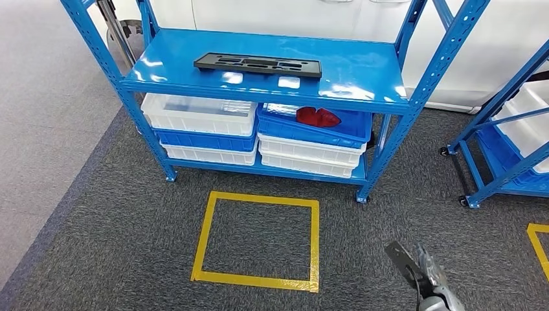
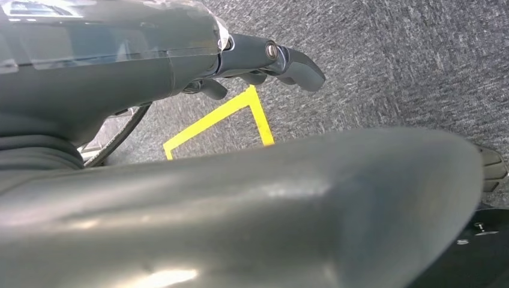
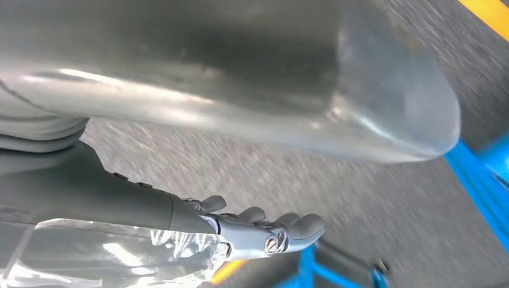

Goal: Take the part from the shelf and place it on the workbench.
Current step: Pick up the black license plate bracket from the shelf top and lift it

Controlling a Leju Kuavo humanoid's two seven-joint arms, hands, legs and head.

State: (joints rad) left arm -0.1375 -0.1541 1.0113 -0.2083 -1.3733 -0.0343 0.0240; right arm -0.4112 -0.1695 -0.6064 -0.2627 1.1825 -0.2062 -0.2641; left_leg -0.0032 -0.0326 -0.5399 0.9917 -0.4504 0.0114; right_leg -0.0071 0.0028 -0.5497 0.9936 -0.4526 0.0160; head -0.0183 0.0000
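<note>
The black slotted part (image 1: pixel 257 64) lies flat mid-shelf on the blue rack's top shelf (image 1: pixel 362 71), unobstructed for reaching, while the right hand (image 1: pixel 421 269) and left hand (image 2: pixel 264 60) hang empty, fingers loosely extended.

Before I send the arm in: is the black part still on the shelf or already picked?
On the shelf. The black part lies flat on the blue shelf, no hand touching it.

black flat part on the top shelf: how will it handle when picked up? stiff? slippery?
The black part looks like a thin, flat moulded panel with cut-outs, so probably light and fairly stiff, maybe with slight flex along its length. It lies flat on the glossy blue shelf, so it would likely slide rather than tip when pushed. No roll risk.
</note>
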